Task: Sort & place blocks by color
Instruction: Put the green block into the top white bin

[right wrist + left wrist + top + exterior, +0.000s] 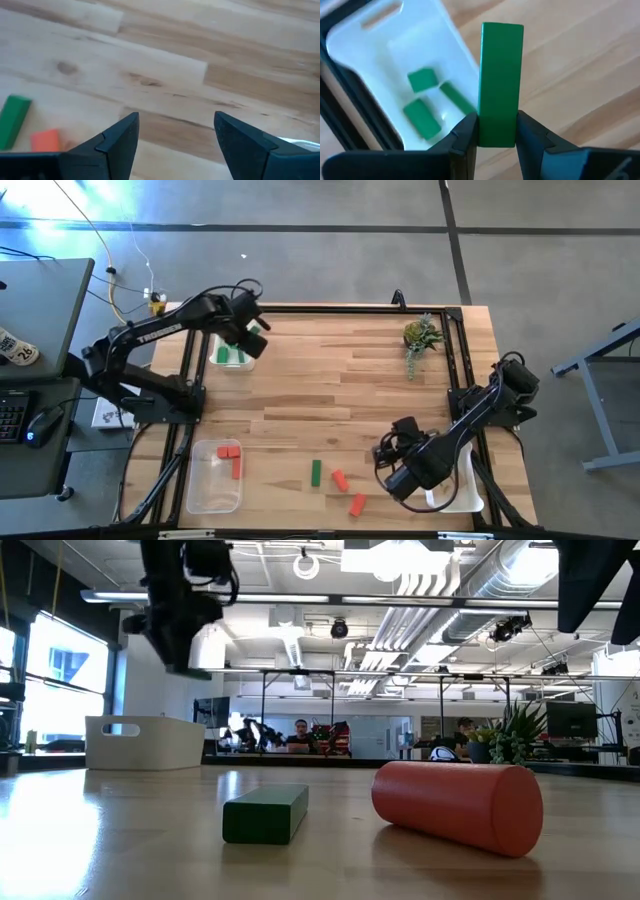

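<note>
My left gripper (pixel 250 330) hovers at the far left, shut on a green block (pixel 501 75), by the rim of a white tray (pixel 380 45) that holds three green blocks (pixel 422 100). My right gripper (pixel 386 454) hangs open over the near right table, with nothing between its fingers (pixel 175 135). Below it lie a green block (pixel 316 472) and two red-orange blocks (pixel 340 479) (pixel 357 504) flat on the wood. In the right wrist view the green block (pixel 14 120) and a red-orange one (pixel 46 140) show off to one side. My left gripper pinches the green block's two long sides near one end (pixel 497 132) between its two fingers. The fingers point steeply down and lie along the block. The block's length sticks out past the fingertips, lifted clear above the table beside the tray's rim.
A clear tray (pixel 215 480) at the near left holds red-orange blocks (pixel 233 455). A white tray (pixel 465 492) sits at the near right under my right arm. A small green plant (pixel 420 335) stands at the far right. Bare wood spreads across the table's middle.
</note>
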Robot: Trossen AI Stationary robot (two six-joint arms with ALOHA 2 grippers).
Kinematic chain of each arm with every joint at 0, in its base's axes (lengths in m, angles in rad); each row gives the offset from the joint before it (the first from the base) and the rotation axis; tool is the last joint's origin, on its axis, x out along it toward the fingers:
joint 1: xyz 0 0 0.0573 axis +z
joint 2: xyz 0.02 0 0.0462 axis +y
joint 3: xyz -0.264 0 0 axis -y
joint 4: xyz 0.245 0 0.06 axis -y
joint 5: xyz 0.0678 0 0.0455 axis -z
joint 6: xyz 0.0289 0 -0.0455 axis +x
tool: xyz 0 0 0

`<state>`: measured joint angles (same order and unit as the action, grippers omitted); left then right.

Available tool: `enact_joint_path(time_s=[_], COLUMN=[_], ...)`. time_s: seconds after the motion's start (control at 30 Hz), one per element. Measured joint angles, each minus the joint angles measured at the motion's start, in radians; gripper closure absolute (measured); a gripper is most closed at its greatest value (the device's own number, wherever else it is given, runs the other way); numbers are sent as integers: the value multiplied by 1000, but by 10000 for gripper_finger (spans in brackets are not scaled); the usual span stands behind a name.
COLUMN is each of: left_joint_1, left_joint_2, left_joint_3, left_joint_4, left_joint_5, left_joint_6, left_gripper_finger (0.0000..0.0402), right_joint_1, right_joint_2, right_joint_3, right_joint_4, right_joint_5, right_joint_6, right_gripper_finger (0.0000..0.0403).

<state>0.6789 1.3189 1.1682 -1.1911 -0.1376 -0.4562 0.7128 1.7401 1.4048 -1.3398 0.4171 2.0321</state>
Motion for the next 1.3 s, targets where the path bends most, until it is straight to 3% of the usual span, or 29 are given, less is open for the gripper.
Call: enact_joint_path(time_s=[0.2,0.4,0.83,1.03,1.3], left_joint_1=[42,64,176,202,217], left_joint_2=[-28,-28,-27,-27,-27], left_joint_3=[-163,-263,-320,-322,-322], left_joint_4=[73,182,204,203,205], left_joint_5=[41,1,-49,-50,-54], left_joint_6=[-55,-93,-112,-111,-47], left_gripper_finger=[323,317,315,312,251], right_joint_1=[-22,-54,-65,-69,-91], right_joint_2=[0,0,11,67,108], right_joint_3=[0,0,0,0,0], right_joint_4=[155,309,509,627,699], right_joint_5=[-2,-3,-36,-111,-166], right_joint_6=[-123,-233,-402,-541,-575], right_gripper_finger=[158,158,158,158,158])
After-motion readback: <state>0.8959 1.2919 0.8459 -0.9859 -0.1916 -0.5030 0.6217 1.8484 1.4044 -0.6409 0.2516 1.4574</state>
